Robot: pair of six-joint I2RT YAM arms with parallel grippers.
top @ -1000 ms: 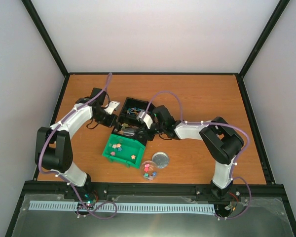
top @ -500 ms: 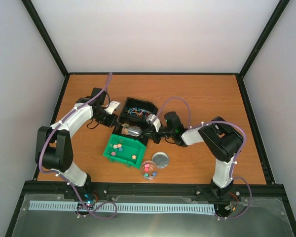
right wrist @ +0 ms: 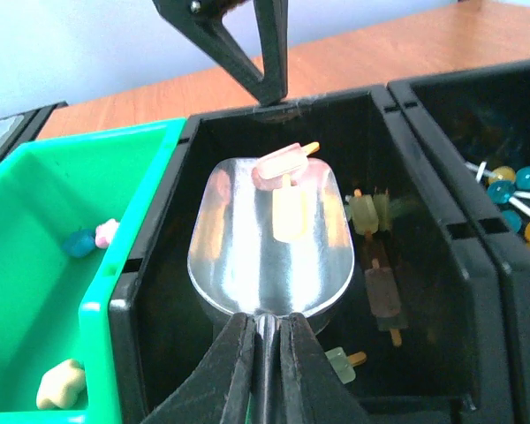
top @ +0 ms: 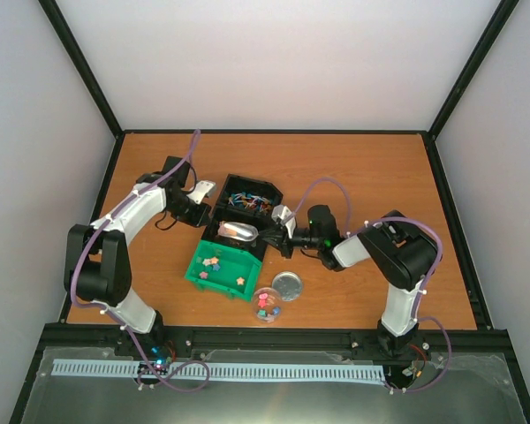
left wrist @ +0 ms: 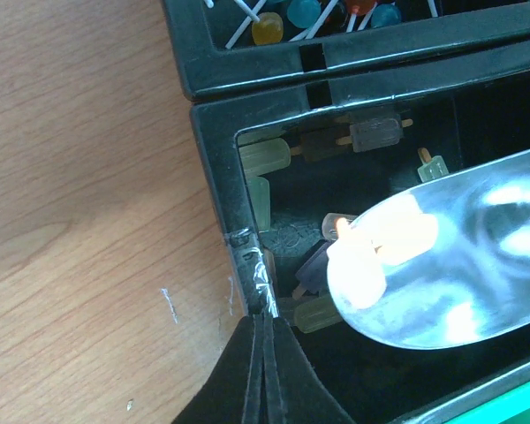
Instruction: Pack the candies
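Since its arm drew back rightward, the right end effector (right wrist: 265, 346), clamped on the scoop (right wrist: 247, 256), carries two lolly pieces (right wrist: 288, 199), likely bound for packing; the left end effector (left wrist: 265, 353) pinches the black tray (right wrist: 336, 110) rim.

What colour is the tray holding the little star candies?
Bright green. The tray shows best in the overhead view.

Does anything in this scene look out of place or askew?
One thing: a pink ice-pop piece lies crosswise at the very tip of the scoop. Its stick seems to reach past the lip, so it may slip off. The right end effector holds the scoop over the black tray.
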